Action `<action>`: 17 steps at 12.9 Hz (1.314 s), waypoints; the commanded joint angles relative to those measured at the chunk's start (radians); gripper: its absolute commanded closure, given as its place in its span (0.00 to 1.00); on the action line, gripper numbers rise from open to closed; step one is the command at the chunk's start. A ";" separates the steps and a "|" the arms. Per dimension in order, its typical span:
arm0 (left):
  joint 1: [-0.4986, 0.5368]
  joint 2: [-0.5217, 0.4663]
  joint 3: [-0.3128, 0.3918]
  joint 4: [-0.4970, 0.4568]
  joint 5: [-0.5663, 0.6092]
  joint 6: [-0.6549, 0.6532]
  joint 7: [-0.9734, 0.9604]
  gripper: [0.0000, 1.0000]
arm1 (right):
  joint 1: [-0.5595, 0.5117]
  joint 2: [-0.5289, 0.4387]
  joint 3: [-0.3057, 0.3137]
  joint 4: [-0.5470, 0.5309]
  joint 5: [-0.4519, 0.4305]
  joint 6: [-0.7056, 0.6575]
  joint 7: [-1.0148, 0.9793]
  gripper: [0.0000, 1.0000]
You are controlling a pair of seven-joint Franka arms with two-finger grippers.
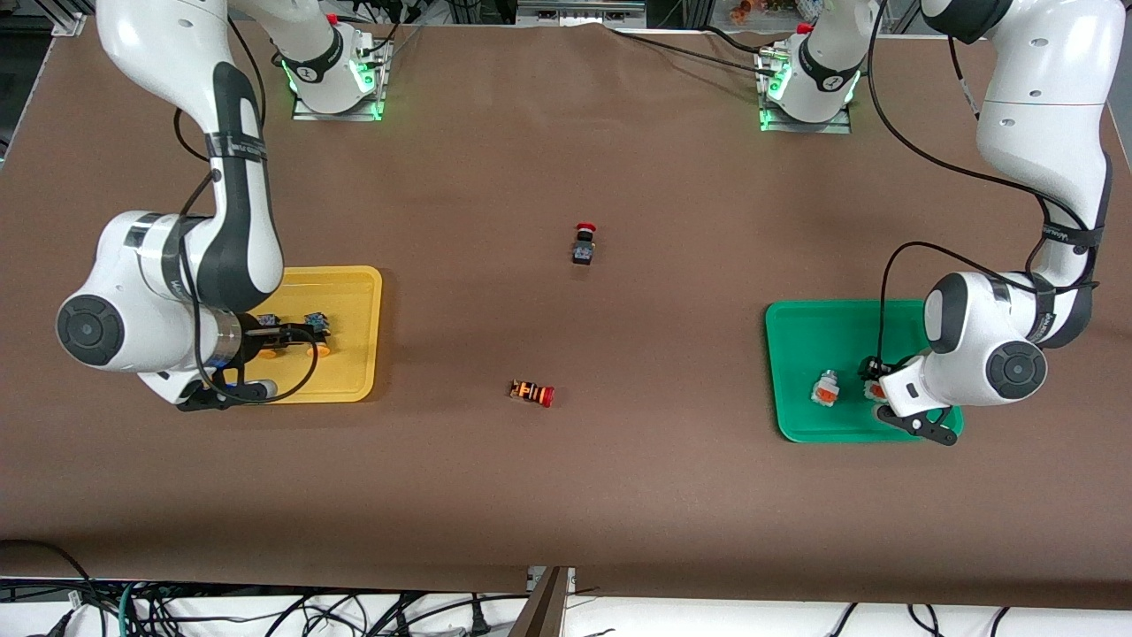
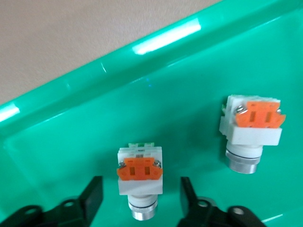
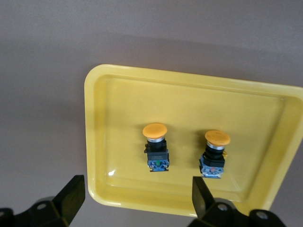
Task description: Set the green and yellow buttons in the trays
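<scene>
The green tray (image 1: 800,341) lies toward the left arm's end of the table and holds two whitish switches with orange blocks (image 1: 825,389). My left gripper (image 1: 871,376) is low over it, open (image 2: 141,189). Its fingers (image 2: 92,196) stand on either side of one whitish switch (image 2: 139,172) without touching it. The second one (image 2: 251,130) lies beside it. The yellow tray (image 1: 354,292) lies toward the right arm's end and holds two black switches with yellow caps (image 3: 155,144) (image 3: 214,151). My right gripper (image 1: 296,336) hangs open and empty over that tray.
A black switch with a red cap (image 1: 584,245) stands mid-table. An orange-striped switch with a red cap (image 1: 531,392) lies nearer to the front camera than it. Both are on the brown table between the trays.
</scene>
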 commanded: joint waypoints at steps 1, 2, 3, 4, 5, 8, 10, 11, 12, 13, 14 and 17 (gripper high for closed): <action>-0.002 -0.092 -0.020 0.000 0.023 -0.051 0.014 0.00 | -0.187 -0.129 0.252 -0.013 -0.179 -0.028 0.133 0.00; -0.011 -0.122 -0.021 0.012 0.023 -0.077 0.011 0.00 | -0.223 -0.160 0.301 -0.024 -0.208 -0.047 0.170 0.00; -0.019 -0.150 -0.032 0.025 0.022 -0.103 0.005 0.00 | -0.250 -0.183 0.328 -0.024 -0.221 -0.070 0.190 0.00; -0.025 -0.178 -0.035 0.047 0.022 -0.147 0.001 0.00 | -0.282 -0.216 0.354 -0.036 -0.222 -0.073 0.193 0.00; -0.036 -0.199 -0.037 0.084 0.012 -0.208 0.001 0.00 | -0.315 -0.253 0.386 -0.056 -0.224 -0.073 0.193 0.00; -0.062 -0.262 -0.038 0.195 -0.005 -0.412 -0.102 0.00 | -0.382 -0.394 0.496 -0.123 -0.300 -0.073 0.192 0.00; -0.059 -0.332 -0.086 0.215 -0.030 -0.503 -0.130 0.00 | -0.427 -0.473 0.549 -0.177 -0.320 -0.071 0.183 0.00; -0.074 -0.384 -0.078 0.216 -0.053 -0.541 -0.153 0.00 | -0.427 -0.497 0.553 -0.170 -0.320 -0.073 0.183 0.00; -0.089 -0.444 -0.083 0.204 -0.084 -0.558 -0.201 0.00 | -0.435 -0.540 0.553 -0.174 -0.319 -0.073 0.181 0.00; -0.099 -0.501 -0.078 0.178 -0.136 -0.556 -0.241 0.00 | -0.447 -0.571 0.555 -0.180 -0.316 -0.082 0.178 0.00; -0.108 -0.573 -0.072 0.140 -0.144 -0.554 -0.268 0.00 | -0.448 -0.586 0.555 -0.177 -0.317 -0.103 0.178 0.00; -0.185 -0.764 0.049 -0.108 -0.169 -0.521 -0.452 0.00 | -0.465 -0.632 0.553 -0.167 -0.314 -0.149 0.180 0.00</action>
